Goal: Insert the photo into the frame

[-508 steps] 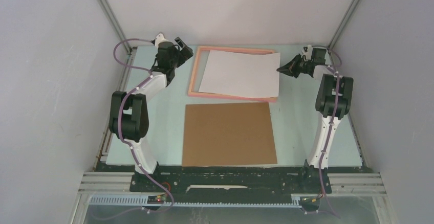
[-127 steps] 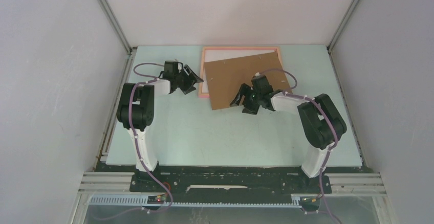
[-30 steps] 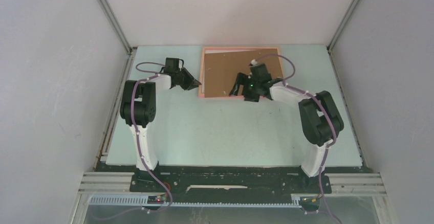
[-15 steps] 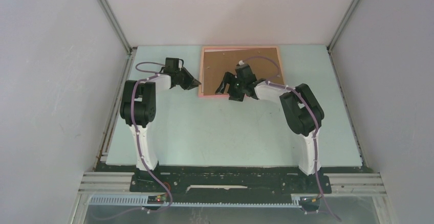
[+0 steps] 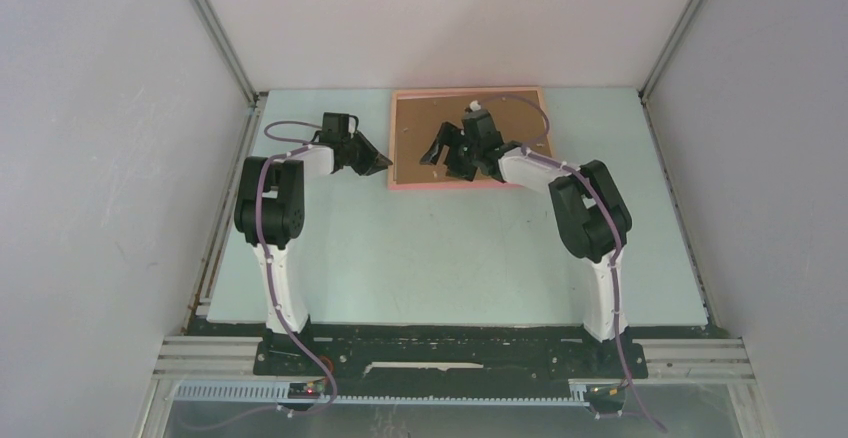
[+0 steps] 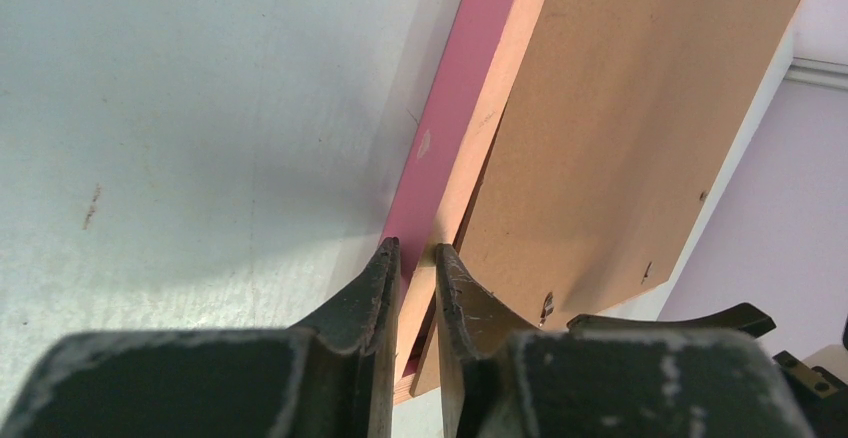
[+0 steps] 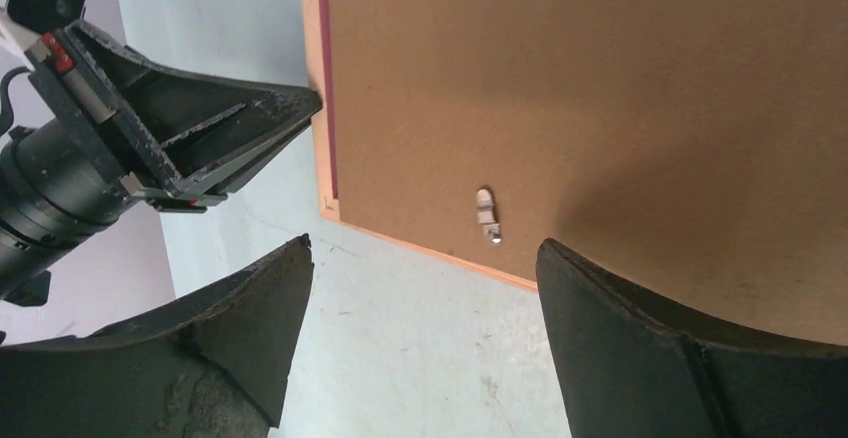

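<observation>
The frame [image 5: 452,185], salmon-pink rimmed, lies at the table's far middle with the brown backing board [image 5: 414,118] set inside it. The photo is hidden under the board. My left gripper [image 5: 387,166] is at the frame's left side. In the left wrist view the left gripper [image 6: 414,250] is shut on the frame's rim [image 6: 450,108], beside the board [image 6: 620,108]. My right gripper [image 5: 445,155] hovers open above the board's left part. In the right wrist view the right gripper [image 7: 418,258] has nothing between its wide jaws, above the board [image 7: 600,88] and frame corner [image 7: 322,158].
A small metal tab [image 7: 487,214] sits on the board near the frame's edge. The pale green tabletop [image 5: 450,258] stretches in front of the frame. Grey walls and metal posts close in the table's sides and back.
My right gripper has moved left and then farther back over the board, and is now open. The left gripper has closed on the frame's left rim.
</observation>
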Motion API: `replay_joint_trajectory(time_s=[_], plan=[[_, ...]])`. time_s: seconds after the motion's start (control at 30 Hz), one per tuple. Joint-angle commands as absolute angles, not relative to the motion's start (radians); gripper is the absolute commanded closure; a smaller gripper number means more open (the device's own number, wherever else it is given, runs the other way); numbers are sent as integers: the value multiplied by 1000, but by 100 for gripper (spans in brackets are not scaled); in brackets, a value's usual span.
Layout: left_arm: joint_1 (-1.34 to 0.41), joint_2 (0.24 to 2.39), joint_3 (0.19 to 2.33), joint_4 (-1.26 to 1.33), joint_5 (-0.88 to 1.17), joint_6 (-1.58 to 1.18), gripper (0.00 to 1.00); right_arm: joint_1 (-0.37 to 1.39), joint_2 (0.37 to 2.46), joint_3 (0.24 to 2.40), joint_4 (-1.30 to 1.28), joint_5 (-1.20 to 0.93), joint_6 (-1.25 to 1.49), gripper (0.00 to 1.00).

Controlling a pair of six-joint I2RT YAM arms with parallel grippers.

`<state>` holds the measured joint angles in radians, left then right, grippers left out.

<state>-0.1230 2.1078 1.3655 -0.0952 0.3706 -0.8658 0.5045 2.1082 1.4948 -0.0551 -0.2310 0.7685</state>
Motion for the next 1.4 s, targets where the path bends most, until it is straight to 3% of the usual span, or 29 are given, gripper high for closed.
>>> replay_joint_trajectory(time_s=[0.0,1.37], plan=[[-114,2134,1388,-147,345,-850,81,482,2078,1483,-59,-193,743,11],[-114,2136,1388,-147,349,-850,82,453,1968,1284,-43,-140,721,11]])
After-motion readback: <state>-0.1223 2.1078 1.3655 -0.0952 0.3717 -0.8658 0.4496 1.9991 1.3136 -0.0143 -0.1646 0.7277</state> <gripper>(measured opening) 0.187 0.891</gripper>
